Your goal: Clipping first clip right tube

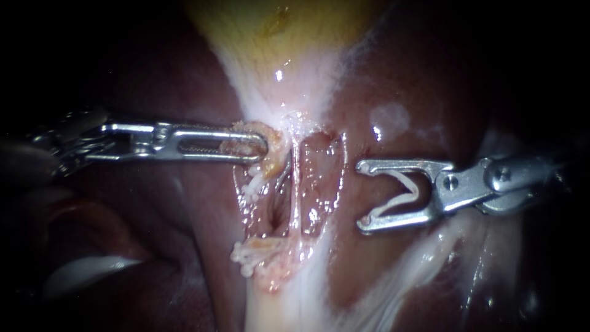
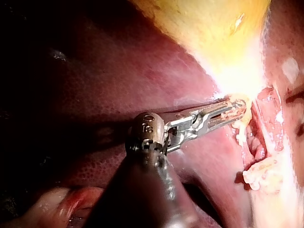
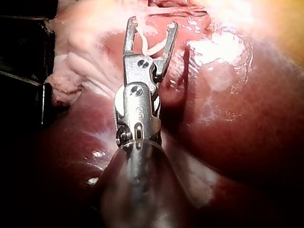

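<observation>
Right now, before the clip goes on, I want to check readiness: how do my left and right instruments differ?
The left instrument has long slotted jaws lying together, shut on tissue; the right instrument has jaws standing wide apart, holding a white clip. The left reaches the dissected area; the right lies short of it. Both lie roughly level, tips facing each other.

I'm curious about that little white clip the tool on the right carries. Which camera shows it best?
The endoscope view: the clip shows side-on, its whole V between the right instrument's jaws. The right wrist view shows it too, seen from behind the instrument. The left wrist view misses it.
</observation>
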Controlling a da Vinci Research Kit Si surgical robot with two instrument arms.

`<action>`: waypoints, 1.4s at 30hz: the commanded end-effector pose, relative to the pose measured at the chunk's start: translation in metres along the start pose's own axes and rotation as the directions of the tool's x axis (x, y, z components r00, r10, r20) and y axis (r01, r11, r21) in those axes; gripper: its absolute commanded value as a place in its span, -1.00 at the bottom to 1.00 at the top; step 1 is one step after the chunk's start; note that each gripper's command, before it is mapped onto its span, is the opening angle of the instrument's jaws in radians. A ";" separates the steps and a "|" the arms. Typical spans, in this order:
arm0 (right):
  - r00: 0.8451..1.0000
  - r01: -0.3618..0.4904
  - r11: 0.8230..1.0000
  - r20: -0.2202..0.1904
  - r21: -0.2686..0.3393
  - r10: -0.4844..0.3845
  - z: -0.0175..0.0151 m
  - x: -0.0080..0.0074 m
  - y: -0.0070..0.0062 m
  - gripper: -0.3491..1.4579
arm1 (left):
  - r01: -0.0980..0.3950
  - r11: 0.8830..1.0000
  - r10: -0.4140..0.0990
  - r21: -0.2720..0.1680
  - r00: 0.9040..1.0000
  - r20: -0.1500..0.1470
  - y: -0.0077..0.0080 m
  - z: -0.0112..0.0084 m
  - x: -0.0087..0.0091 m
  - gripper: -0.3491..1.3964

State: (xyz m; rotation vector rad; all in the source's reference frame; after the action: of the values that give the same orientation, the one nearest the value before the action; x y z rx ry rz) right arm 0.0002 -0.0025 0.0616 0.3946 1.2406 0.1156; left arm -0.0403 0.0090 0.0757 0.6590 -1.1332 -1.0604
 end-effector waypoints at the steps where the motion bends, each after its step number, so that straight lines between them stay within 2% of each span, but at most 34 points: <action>1: 1.000 0.000 1.000 0.000 -0.001 0.000 0.0000 0.0000 0.0001 -0.06 | 0.001 1.000 -0.001 0.003 1.000 -0.001 -0.0001 -0.0003 -0.0002 -1.00; 7: 1.000 0.000 1.000 0.000 -0.001 0.000 0.0001 -0.0001 0.0001 -0.06 | 0.013 1.000 -0.013 0.007 1.000 -0.011 -0.0017 -0.0035 -0.0018 -1.00; 12: 1.000 0.000 1.000 0.000 -0.001 0.000 0.0001 -0.0001 0.0002 -0.06 | 0.034 0.999 -0.034 0.002 0.999 0.023 -0.0035 -0.0074 -0.0038 -1.00; 17: 1.000 0.000 1.000 0.000 -0.002 0.000 0.0002 -0.0001 0.0001 -0.06 | 0.032 0.999 -0.032 -0.006 0.998 0.051 -0.0041 -0.0100 -0.0049 -1.00; 20: 1.000 0.006 1.000 -0.001 0.002 -0.006 0.0006 -0.0002 0.0001 -0.06 | 0.032 0.999 -0.032 -0.007 0.998 0.051 -0.0041 -0.0102 -0.0049 -1.00; 23: 0.999 -0.033 0.999 -0.004 0.006 0.033 0.0013 -0.0005 0.0001 -0.06 | 0.032 0.999 -0.031 -0.009 0.998 0.052 -0.0042 -0.0099 -0.0047 -1.00; 29: 0.993 -0.120 0.993 -0.009 0.013 0.120 0.0040 -0.0024 0.0000 -0.06 | 0.032 0.999 -0.031 -0.010 0.998 0.053 -0.0043 -0.0098 -0.0046 -1.00; 35: 0.977 -0.211 0.977 -0.011 0.015 0.211 0.0068 -0.0050 0.0005 -0.06 | 0.032 0.999 -0.031 -0.010 0.998 0.053 -0.0043 -0.0098 -0.0046 -1.00; 42: 0.952 -0.305 0.952 -0.013 0.031 0.305 0.0096 -0.0076 0.0009 -0.07 | 0.031 0.999 -0.031 -0.011 0.998 0.054 -0.0044 -0.0098 -0.0045 -1.00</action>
State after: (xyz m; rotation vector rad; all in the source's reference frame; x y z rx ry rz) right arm 0.0071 -0.0062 0.0717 0.6196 1.1909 0.3751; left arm -0.0328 0.0106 0.0670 0.6442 -1.1655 -1.1159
